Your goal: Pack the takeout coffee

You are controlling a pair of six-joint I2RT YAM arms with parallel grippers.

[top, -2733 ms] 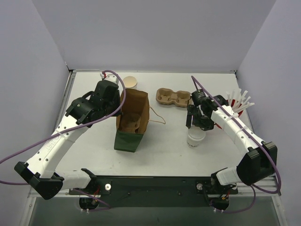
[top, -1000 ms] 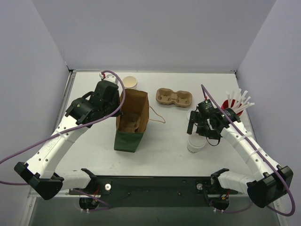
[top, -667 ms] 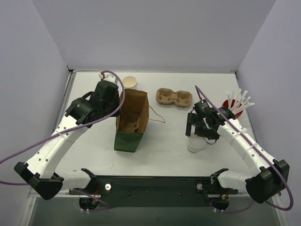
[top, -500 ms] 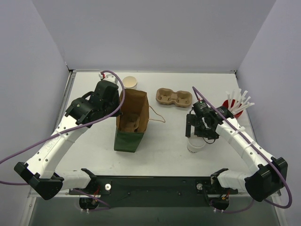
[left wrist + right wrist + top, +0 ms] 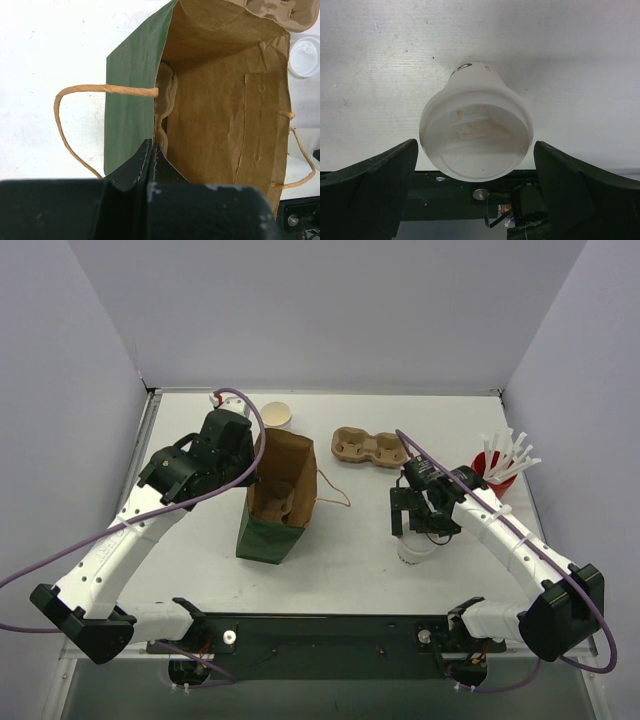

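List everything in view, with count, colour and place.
takeout coffee: one, white, lidded, near right, between the right jaws
open paper cup: one, white, beige inside, back, behind the bag
paper bag: one, green outside, brown inside, left of centre
cup carriers: two, brown, one back centre, one inside the bag
red cup of straws: one cup, white straws, right
loose lid: one, white, beside the carrier
table: one, white
left gripper: black, shut on the bag's rim
right gripper: black, open astride the coffee
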